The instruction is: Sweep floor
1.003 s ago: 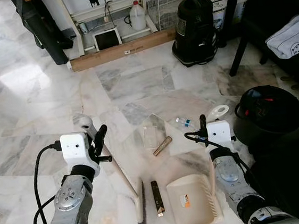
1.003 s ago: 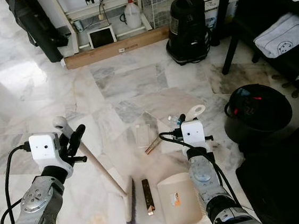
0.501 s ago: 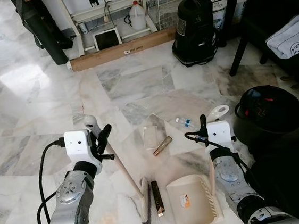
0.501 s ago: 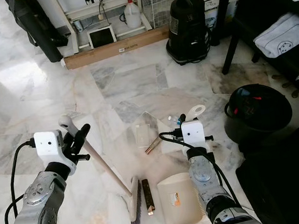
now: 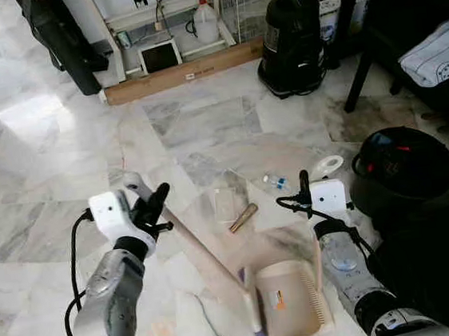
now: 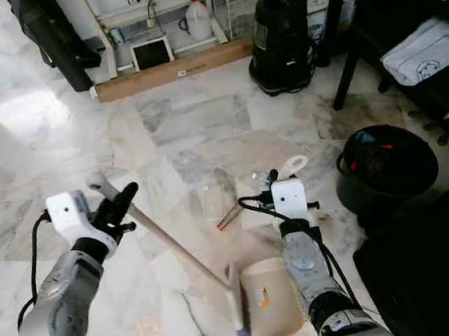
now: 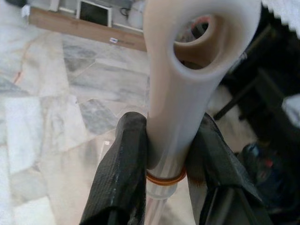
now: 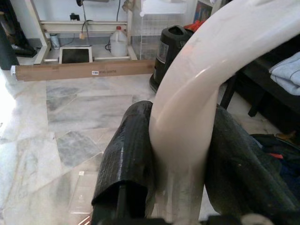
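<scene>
Nearest: cream dustpan [image 5: 291,305] flat on the marble floor [image 5: 61,137], low in the head views. Broom head [image 5: 254,309] sits right against the dustpan's left edge, blurred; can't tell if bristles are on the pan lip or just beside it. Broom handle [image 5: 197,247] runs up and to the left from the head.

Left gripper [image 7: 164,176]: both black fingers [image 7: 124,173] clamped on the broom handle near its top end; the hanging loop [image 7: 201,42] of the handle sticks out just past the fingers. In the head view it's at the left, arm raised off the floor.

Right gripper [image 8: 180,154]: fingers [image 8: 126,159] clamped on either side of the dustpan's upright cream handle [image 6: 293,166], directly above the pan's right rear side.

Between the two grippers on the floor: clear flat plastic piece [image 5: 225,204], small brown tube [image 5: 244,217] just beside it, small clear bottle [image 5: 278,182] a bit further right near the dustpan handle's top loop.

Right of that: black bin [image 5: 405,167] with dark stuff inside, near a black table leg [image 5: 358,66].

Far: black canister vacuum [image 5: 291,33], long cardboard box [image 5: 186,72] on the floor along the wall, white jug [image 5: 205,21] and a tablet-like screen [image 5: 159,56] behind the box, black bag [image 5: 58,37] far left.
</scene>
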